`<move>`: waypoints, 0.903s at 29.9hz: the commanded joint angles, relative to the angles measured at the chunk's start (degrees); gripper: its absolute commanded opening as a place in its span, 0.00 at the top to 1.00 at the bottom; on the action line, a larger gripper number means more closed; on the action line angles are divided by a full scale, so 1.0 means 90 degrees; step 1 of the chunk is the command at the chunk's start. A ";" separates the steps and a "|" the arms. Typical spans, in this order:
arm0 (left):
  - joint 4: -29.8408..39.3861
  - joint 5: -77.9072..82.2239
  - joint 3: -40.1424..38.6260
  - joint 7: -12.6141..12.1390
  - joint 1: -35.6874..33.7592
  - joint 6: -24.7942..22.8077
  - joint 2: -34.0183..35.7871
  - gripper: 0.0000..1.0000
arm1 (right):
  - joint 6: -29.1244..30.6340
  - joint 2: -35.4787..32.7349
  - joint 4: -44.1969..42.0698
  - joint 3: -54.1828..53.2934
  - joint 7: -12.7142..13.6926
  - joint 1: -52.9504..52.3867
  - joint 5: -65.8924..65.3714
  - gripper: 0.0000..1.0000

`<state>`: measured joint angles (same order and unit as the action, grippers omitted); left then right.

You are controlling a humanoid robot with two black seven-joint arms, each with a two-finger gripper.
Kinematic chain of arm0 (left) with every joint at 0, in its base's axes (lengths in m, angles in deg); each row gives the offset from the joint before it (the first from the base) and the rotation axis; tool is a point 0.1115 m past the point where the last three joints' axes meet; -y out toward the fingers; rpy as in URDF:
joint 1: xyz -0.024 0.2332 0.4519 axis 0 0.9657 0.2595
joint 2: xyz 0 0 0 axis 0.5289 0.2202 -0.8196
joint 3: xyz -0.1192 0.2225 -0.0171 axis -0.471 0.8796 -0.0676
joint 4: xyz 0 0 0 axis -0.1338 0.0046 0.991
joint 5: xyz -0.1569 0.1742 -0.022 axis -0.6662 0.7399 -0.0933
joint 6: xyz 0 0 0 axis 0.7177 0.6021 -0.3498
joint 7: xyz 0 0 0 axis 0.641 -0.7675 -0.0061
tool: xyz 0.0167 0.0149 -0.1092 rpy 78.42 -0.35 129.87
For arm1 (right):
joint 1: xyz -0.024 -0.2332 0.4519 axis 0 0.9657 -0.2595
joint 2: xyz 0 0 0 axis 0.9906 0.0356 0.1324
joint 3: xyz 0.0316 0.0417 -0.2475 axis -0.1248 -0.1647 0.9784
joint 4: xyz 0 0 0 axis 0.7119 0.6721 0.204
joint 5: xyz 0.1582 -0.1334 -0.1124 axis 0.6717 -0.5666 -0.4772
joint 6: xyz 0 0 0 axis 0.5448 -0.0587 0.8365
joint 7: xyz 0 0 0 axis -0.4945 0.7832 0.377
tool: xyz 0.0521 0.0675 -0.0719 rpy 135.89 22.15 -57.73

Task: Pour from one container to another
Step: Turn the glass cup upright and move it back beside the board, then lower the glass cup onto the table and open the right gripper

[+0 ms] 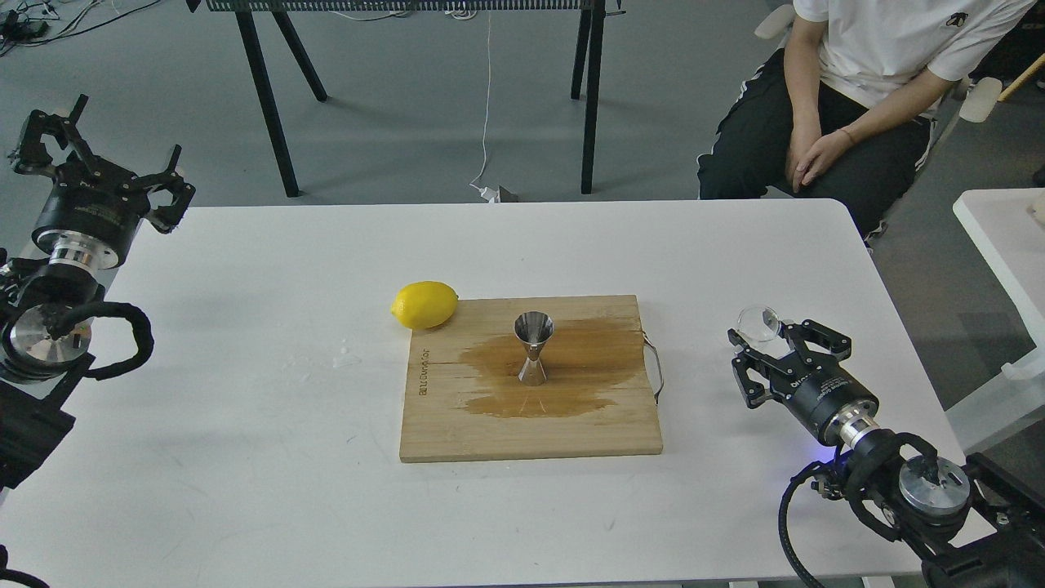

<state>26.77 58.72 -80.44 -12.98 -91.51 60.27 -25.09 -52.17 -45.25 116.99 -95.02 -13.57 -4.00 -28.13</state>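
Jigger upright at centre of the wooden board, standing in a brown wet stain that spreads mostly toward 3 and 6 o'clock of it

Clear cup is off the board at 3 o'clock, near the counter's right edge, right at the fingertips of the right claw. Fingers are spread; the cup sits at their far ends, touching or just beside them. Can't tell if it's actually clamped, so right claw grip state: unknown. Can't see any liquid level in the cup

Left claw is at 9-10 o'clock, past the counter's left edge, well clear of everything, fingers splayed apart, nothing in it = released

Lemon at 10 o'clock of the jigger, on the counter, touching the board's far-left corner. Metal handle on the board's right edge. A few small droplets on the counter left of the board

Person seated beyond the counter at 1-2 o'clock, hands in lap
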 commanded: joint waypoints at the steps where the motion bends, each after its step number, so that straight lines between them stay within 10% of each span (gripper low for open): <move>1: -0.0004 -0.0001 0.0003 0.0000 0.0015 0.0000 -0.0001 0.00 | 0.0127 0.0012 -0.0270 -0.0039 0.0115 0.0011 0.0602 0.81; 27: 0.0035 0.0009 0.0032 -0.0019 -0.0092 0.0068 -0.0030 0.00 | -0.0458 0.0901 -0.1463 -0.0625 0.0486 -0.0126 0.0945 0.78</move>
<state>27.10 58.82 -80.13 -13.29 -92.35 60.97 -25.33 -54.00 -37.18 103.55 -100.08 -9.19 -5.08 -19.69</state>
